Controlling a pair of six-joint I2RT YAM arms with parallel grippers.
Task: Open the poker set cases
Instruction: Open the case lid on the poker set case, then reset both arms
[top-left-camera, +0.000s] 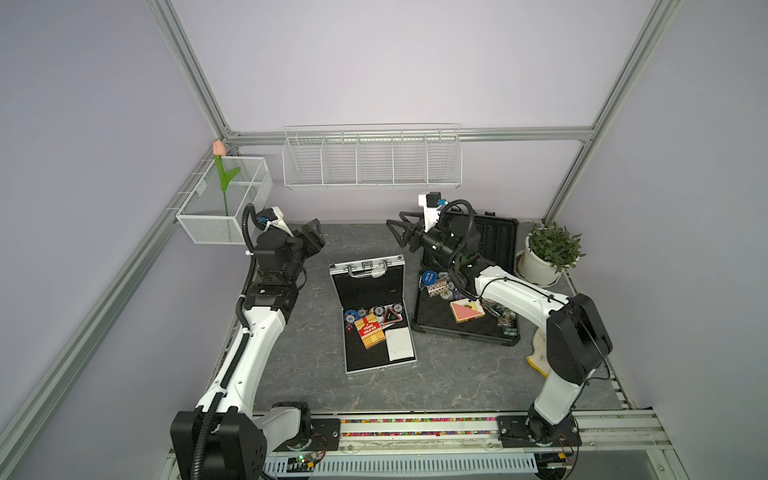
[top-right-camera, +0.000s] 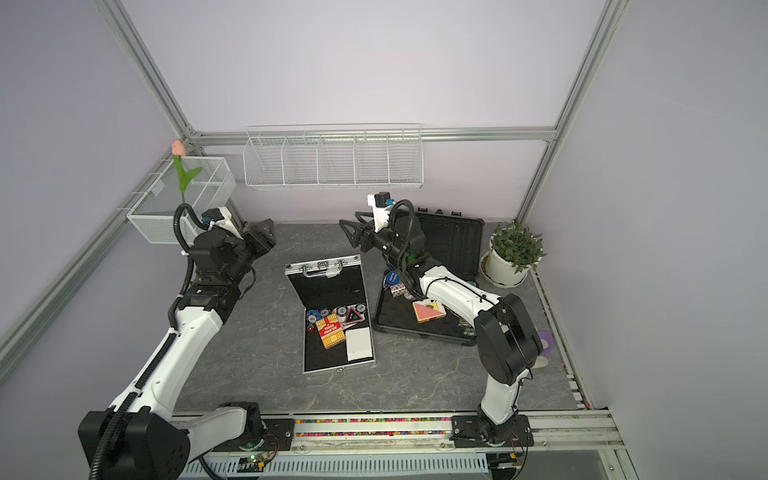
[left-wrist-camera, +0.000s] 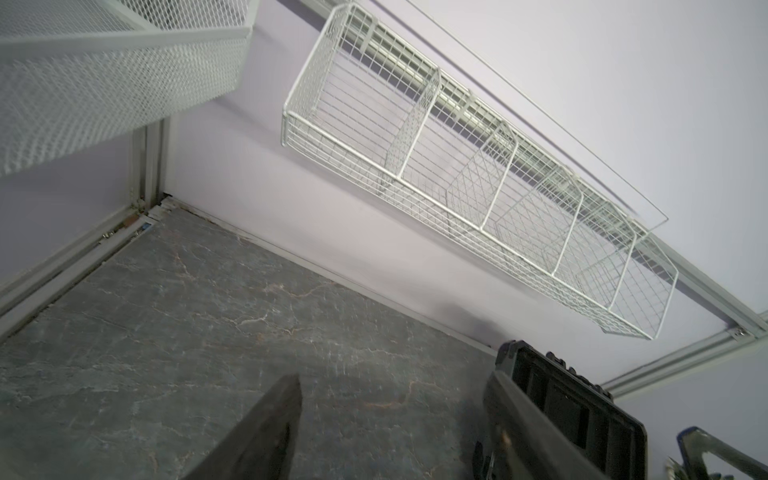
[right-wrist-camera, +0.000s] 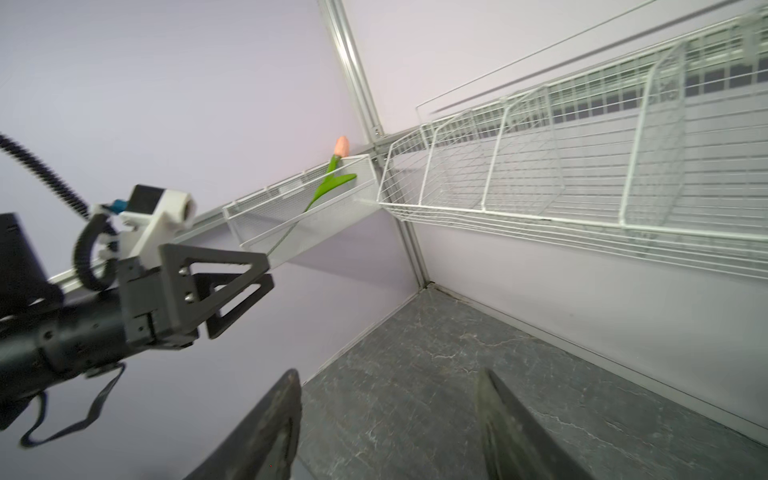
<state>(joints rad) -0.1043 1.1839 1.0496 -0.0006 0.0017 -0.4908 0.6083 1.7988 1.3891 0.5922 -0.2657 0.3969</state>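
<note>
Both poker set cases lie open on the grey table in both top views. The silver case (top-left-camera: 365, 262) (top-right-camera: 324, 262) sits mid-table, its black-lined lid raised, with chips, a red card box and a white deck inside. The larger black case (top-left-camera: 498, 241) (top-right-camera: 453, 245) stands to its right, lid upright at the back, partly hidden by my right arm. My left gripper (top-left-camera: 312, 236) (left-wrist-camera: 395, 376) hovers open and empty, left of the silver case. My right gripper (top-left-camera: 395, 221) (right-wrist-camera: 390, 372) is also open and empty, raised between the two lids. The black case's lid (left-wrist-camera: 582, 415) shows in the left wrist view.
A potted plant (top-left-camera: 548, 253) stands at the back right beside the black case. A white wire shelf basket (top-left-camera: 372, 158) hangs on the back wall. A mesh basket (top-left-camera: 232, 224) with a fake tulip hangs at the left. A pale cloth (top-left-camera: 538, 353) lies near the right arm.
</note>
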